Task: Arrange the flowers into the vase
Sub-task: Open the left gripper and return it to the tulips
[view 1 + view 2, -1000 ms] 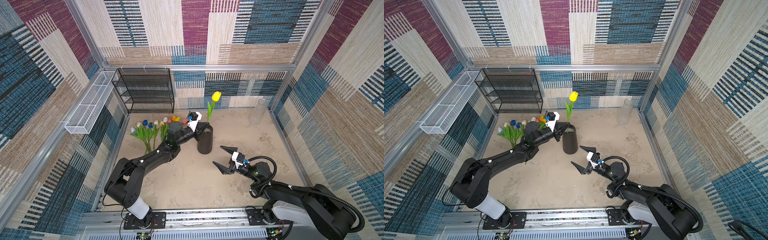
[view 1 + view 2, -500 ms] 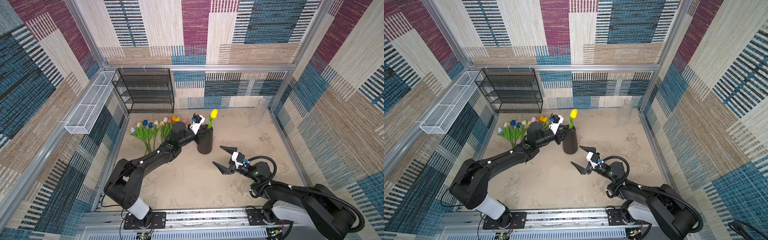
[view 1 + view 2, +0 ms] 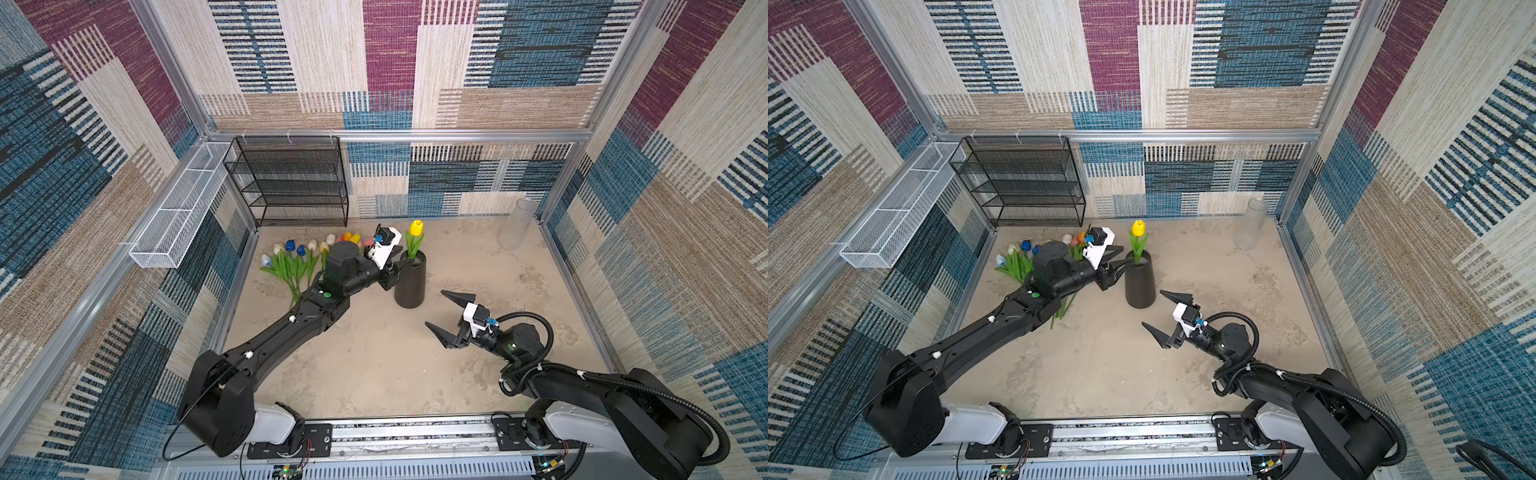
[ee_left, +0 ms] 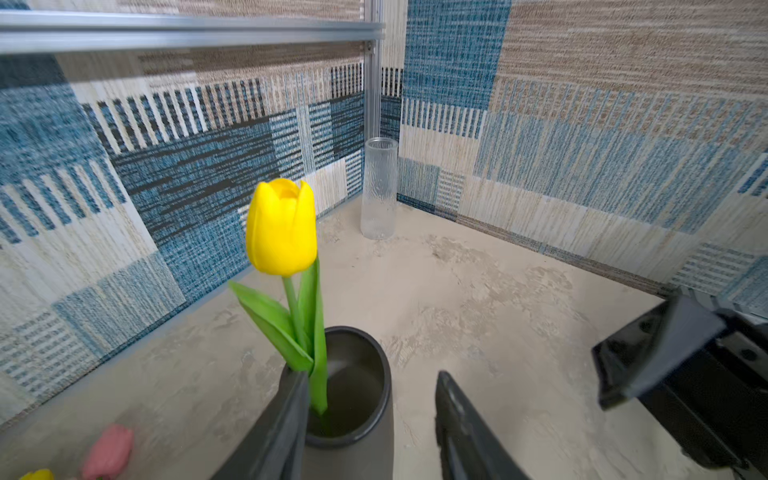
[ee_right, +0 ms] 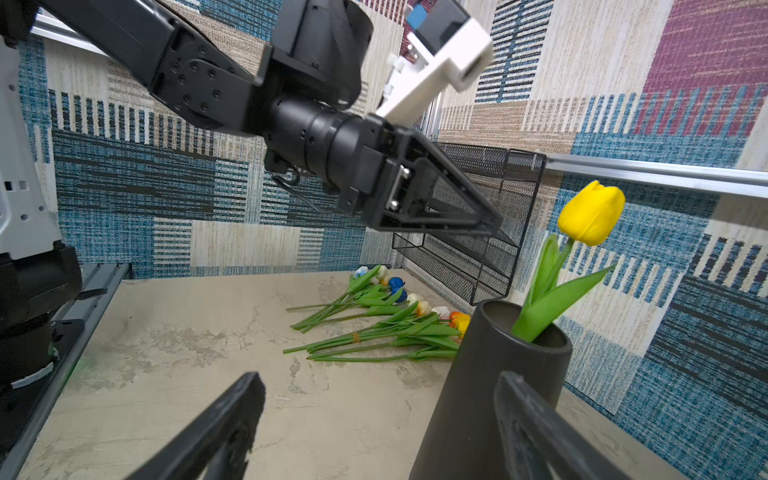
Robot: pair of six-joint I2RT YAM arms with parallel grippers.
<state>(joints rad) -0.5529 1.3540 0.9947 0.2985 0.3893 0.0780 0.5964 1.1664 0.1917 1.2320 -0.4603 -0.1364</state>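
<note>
the black vase (image 3: 410, 286) stands upright on the desk (image 3: 374, 365), right at the tips of the left claw (image 3: 405, 257). it holds one flower, a yellow tulip (image 3: 416, 227), whose stem goes down inside the mouth on the side nearest that claw. its head and leaves rise above the rim. the left claw is spread, pinching nothing. in the left wrist view one finger (image 4: 291, 407) lies at the rim beside the tulip's lower leaves, and i cannot tell if it touches them. the other finger (image 4: 457, 415) stands clear on the vase's far side.

the rest of the flowers (image 3: 291, 266) lie flat on the desk behind the left claw, beside and partly under its wrist. their white, blue, orange and pink heads point away from the arm's base. a clear glass vase (image 3: 515, 224) stands empty in the corner, well beyond both claws. a black mesh shelf (image 3: 291, 183) and a white wire basket (image 3: 174, 216) are against the walls past the left claw.

the right claw (image 3: 434, 308) hovers low, near the black vase, spread wide and empty.

a second ago the left claw was pressed on the stem and the tulip stood much higher over the vase. now the flower has sunk in and the claw has let go. the right claw has stayed wide open.
</note>
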